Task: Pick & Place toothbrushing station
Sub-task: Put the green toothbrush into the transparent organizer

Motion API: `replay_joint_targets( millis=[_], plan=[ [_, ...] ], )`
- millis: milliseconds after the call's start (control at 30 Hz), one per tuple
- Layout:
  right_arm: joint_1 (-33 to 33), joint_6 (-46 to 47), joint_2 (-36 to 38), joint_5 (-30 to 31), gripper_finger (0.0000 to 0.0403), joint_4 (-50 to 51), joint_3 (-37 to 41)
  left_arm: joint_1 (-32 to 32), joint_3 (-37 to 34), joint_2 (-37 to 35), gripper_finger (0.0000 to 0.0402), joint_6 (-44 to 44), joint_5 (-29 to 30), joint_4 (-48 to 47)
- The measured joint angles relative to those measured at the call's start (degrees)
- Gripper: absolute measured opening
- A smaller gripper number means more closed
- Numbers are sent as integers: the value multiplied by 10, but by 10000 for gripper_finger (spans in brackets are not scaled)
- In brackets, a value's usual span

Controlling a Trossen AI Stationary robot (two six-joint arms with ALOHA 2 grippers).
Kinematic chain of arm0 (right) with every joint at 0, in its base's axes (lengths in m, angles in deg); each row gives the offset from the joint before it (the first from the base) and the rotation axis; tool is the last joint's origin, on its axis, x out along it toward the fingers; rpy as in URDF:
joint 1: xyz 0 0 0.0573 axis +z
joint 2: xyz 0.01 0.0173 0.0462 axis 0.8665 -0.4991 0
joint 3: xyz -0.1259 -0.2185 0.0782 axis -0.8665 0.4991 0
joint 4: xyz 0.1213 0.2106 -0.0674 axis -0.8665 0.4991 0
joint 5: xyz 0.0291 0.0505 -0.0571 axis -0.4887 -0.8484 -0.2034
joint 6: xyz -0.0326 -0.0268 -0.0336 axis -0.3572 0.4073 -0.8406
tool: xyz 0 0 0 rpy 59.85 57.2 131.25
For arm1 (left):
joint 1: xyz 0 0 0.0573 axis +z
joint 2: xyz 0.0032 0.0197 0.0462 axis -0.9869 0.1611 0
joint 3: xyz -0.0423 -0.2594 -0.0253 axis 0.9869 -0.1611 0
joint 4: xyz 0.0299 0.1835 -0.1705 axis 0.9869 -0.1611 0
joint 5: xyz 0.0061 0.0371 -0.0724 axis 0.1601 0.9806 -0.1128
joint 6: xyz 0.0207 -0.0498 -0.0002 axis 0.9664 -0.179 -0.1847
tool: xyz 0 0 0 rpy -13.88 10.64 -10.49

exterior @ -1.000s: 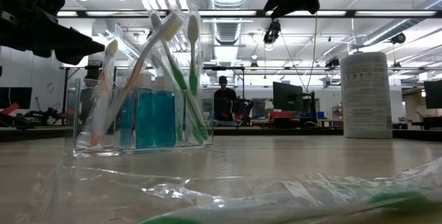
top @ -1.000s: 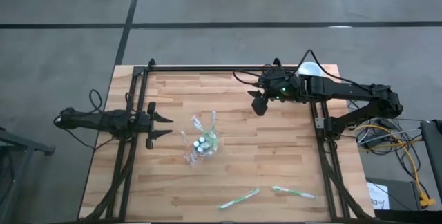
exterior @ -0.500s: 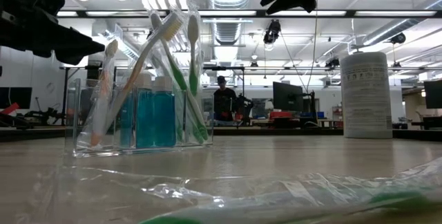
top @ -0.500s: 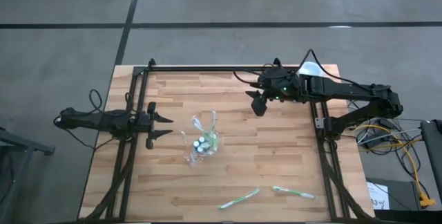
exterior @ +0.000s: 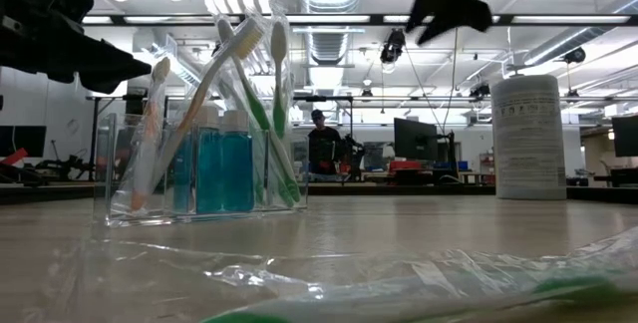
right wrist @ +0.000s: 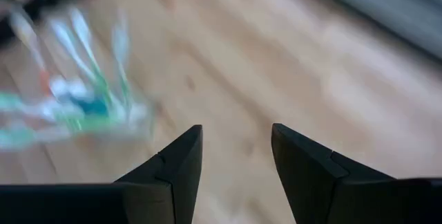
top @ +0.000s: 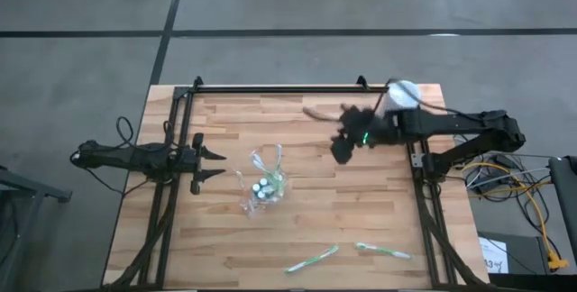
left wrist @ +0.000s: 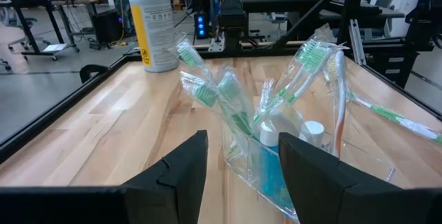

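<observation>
High view blurs the right claw (top: 343,150) (spread, empty); left claw (top: 209,165) spread beside the clear organizer (top: 263,184).

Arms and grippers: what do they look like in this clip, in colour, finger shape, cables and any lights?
Both arms are black or very dark. The left gripper ends in two slim pointed fingers, wedge-shaped and matte from its wrist view. The right gripper has the same angular dark fingers; a small green light glows near its wrist. Thin black cables trail from each arm.
</observation>
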Motion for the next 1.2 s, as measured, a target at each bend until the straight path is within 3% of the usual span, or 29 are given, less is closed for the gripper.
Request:
replay_joint_targets(
  millis=[100, 400, 500, 600, 900, 1067, 1200],
  plan=[
    [37, 69, -9, 11, 169, 29, 22, 0, 0, 0, 181, 0, 0, 0],
    [162, 81, -9, 193, 169, 32, 30, 0, 0, 1, 181, 0, 0, 1],
    [203, 127, -9, 219, 169, 55, 30, 0, 0, 1, 181, 0, 0, 1],
    [241, 157, -9, 210, 169, 87, 30, 0, 0, 1, 181, 0, 0, 2],
    [376, 198, -9, 86, 169, 158, 31, 0, 0, 1, 181, 0, 0, 2],
    [458, 174, -10, 73, 169, 151, 41, 0, 0, 1, 181, 0, 0, 2],
    [501, 183, -10, 63, 169, 87, 73, 0, 0, 1, 181, 0, 0, 2]
  ],
)
